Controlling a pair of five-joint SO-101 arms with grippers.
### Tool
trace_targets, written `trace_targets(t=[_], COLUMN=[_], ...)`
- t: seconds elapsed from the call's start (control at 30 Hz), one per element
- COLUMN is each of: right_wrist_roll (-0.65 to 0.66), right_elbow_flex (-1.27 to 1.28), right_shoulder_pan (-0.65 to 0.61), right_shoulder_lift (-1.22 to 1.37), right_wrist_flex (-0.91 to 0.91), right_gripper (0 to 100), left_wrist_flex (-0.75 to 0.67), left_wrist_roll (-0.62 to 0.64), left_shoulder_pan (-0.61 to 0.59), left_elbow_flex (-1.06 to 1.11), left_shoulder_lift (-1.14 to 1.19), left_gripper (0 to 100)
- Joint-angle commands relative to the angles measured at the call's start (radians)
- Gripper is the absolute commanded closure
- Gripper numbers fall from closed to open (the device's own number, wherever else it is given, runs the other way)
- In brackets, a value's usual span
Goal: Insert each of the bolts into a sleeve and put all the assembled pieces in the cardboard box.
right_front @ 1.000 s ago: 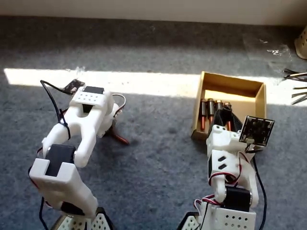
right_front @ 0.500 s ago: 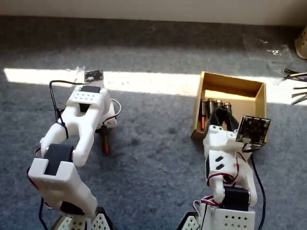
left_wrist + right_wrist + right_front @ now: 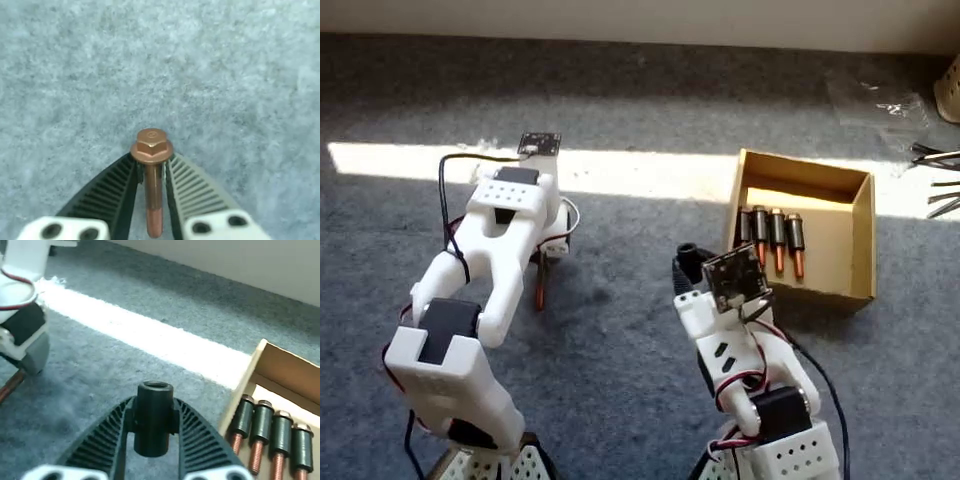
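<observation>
Room floor: grey carpet (image 3: 640, 330), wall (image 3: 620, 18)

Four assembled pieces (image 3: 778, 232), one loose bolt (image 3: 153, 190), one loose sleeve (image 3: 152, 415), one cardboard box (image 3: 863, 240)

The right gripper (image 3: 152, 407) clamps a black sleeve (image 3: 152, 425) between its ribbed fingers, open end at the fingertips. Ahead to one side, the cardboard box (image 3: 280, 357) holds four assembled pieces (image 3: 272, 435) in a row. On the other side is the left gripper (image 3: 25, 335) with a copper bolt (image 3: 10, 385).

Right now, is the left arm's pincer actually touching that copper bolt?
Touching. The left wrist view shows the left pincer with its two ribbed fingers pressed against the bolt on both sides of the shank, just below the hex head, with no gap.
</observation>
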Motion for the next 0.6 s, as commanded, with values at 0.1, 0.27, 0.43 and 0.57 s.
trace_targets(t=[0.1, 0.27, 0.43, 0.57], right_wrist_roll=[0.017, 0.017, 0.02, 0.023], right_elbow_flex=[0.039, 0.153, 0.176, 0.182], right_shoulder_pan=[-0.094, -0.148, -0.156, -0.156], right_shoulder_lift=[-0.01, -0.01, -0.01, -0.01], right_wrist_flex=[-0.067, -0.211, -0.228, -0.228], right_gripper=[99.5, 99.5, 99.5, 99.5], left_wrist_flex=[0.209, 0.25, 0.242, 0.244], left_wrist_roll=[-0.14, -0.304, -0.305, -0.31], left_shoulder_pan=[0.021, 0.016, 0.019, 0.021], left_elbow_flex=[-0.242, -0.326, -0.337, -0.354], left_shoulder_lift=[-0.018, -0.018, -0.018, -0.019], left_gripper=[99, 99, 99, 99])
